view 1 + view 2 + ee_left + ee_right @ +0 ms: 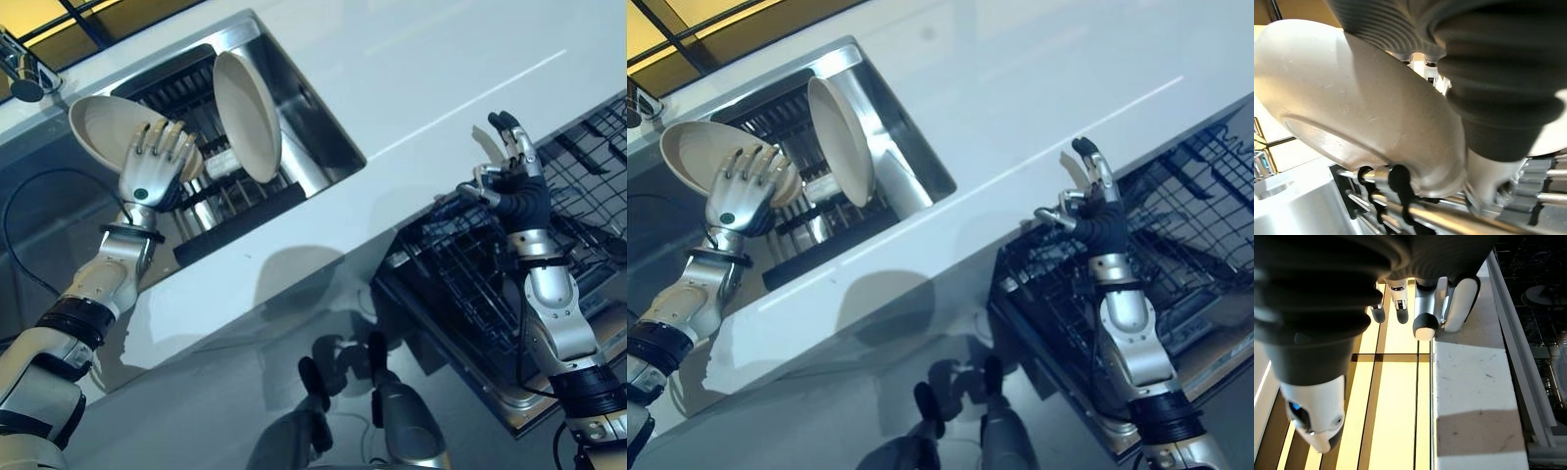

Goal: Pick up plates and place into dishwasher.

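**Left hand on a plate at the sink**

We see our left hand curled round the rim of a cream plate, which is tilted at the near-left end of the sink. Just beyond that hand a second plate stands upright on edge in the dark rack inside the sink. A faucet sits past the hand at the far-left corner. Around the sink spreads the white counter, bright and glossy.

Our right hand is raised with fingers straight and spread, holding nothing. Directly below and beyond it lies the dishwasher basket, a black wire grid pulled out under the counter's edge. Near us the grey floor runs along the counter's front, and yellow-lit panels show past the far edge.
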Available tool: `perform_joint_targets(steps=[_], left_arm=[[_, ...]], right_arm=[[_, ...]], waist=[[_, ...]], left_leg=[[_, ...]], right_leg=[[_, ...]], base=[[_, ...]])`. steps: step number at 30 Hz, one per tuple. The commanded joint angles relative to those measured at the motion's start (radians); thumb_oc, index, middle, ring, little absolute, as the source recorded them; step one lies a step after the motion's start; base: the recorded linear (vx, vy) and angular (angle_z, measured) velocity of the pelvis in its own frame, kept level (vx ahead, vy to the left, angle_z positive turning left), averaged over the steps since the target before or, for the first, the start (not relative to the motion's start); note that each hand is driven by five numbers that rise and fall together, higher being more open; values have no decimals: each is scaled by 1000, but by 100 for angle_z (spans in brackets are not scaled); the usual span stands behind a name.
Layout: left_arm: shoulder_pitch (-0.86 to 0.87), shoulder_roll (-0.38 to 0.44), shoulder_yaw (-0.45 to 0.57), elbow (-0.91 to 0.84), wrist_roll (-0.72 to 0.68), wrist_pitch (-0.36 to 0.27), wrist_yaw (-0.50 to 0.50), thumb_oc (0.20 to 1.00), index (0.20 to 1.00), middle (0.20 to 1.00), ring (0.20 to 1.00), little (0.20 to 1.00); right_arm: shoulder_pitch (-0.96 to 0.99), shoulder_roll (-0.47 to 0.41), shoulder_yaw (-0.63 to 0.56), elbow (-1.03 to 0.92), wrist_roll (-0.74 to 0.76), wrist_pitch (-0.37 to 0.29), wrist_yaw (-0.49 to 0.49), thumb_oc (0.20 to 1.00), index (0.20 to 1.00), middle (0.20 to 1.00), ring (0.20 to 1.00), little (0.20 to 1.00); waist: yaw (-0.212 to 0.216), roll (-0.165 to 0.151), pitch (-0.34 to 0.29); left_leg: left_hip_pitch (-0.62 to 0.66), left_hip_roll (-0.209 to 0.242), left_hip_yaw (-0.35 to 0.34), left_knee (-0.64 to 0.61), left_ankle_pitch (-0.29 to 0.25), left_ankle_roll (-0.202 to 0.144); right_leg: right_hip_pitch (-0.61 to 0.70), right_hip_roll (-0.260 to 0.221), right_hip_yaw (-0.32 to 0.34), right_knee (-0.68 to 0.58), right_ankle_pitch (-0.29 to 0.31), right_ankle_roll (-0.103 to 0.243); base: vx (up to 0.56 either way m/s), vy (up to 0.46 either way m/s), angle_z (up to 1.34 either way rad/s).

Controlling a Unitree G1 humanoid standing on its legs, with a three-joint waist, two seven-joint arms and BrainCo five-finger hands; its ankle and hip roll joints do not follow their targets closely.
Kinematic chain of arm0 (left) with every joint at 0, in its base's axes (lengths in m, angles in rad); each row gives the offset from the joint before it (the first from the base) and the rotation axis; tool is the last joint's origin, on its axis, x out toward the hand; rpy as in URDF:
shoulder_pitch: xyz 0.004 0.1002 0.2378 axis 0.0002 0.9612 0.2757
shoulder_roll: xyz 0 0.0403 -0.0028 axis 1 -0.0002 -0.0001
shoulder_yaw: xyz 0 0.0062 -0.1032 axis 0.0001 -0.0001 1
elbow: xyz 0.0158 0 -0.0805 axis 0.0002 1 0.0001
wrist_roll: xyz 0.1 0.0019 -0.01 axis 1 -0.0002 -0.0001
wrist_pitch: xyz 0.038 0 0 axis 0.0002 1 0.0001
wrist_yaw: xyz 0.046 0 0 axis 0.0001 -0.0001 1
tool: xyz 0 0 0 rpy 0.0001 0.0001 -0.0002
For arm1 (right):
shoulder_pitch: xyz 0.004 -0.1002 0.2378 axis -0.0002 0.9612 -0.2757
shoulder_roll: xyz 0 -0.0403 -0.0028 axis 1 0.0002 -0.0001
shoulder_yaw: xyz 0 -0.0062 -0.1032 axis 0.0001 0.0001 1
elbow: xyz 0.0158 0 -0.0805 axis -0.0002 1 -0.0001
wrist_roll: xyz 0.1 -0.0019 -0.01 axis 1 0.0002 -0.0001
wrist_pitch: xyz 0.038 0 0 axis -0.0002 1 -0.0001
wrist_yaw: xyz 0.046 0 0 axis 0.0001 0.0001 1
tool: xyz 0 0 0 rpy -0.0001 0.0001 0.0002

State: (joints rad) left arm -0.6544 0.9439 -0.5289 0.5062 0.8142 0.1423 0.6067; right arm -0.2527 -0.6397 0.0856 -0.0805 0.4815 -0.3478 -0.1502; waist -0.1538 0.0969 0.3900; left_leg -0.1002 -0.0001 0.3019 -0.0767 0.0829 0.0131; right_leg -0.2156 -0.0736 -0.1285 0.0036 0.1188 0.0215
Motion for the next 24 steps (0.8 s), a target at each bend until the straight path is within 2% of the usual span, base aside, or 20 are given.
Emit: perform_joint_targets(steps=[1,16,24], left_arm=[[11,-11,57,35,53,39,-45,200,200,200,200,200],[173,-48,156,-19,120,8,-61,200,200,200,200,200],[250,-86,189,-42,129,-1,-28,200,200,200,200,200]], right_arm=[[115,57,46,104,-13,98,-1,1000,1000,1000,1000,1000],[206,35,-49,65,-15,165,85,1000,1000,1000,1000,1000],[265,20,-103,42,-17,202,136,1000,1000,1000,1000,1000]], waist=[[26,-56,7],[25,-24,-28],[15,-1,-57]], left_leg=[[-58,-24,-43,68,-72,-11],[3,-41,-64,74,-81,-11],[40,-50,-75,67,-80,-13]], right_leg=[[-5,-71,17,32,-65,117],[56,-101,10,40,-78,125],[91,-116,6,36,-83,129]], base=[[55,52,0],[63,39,3],[62,44,3]])
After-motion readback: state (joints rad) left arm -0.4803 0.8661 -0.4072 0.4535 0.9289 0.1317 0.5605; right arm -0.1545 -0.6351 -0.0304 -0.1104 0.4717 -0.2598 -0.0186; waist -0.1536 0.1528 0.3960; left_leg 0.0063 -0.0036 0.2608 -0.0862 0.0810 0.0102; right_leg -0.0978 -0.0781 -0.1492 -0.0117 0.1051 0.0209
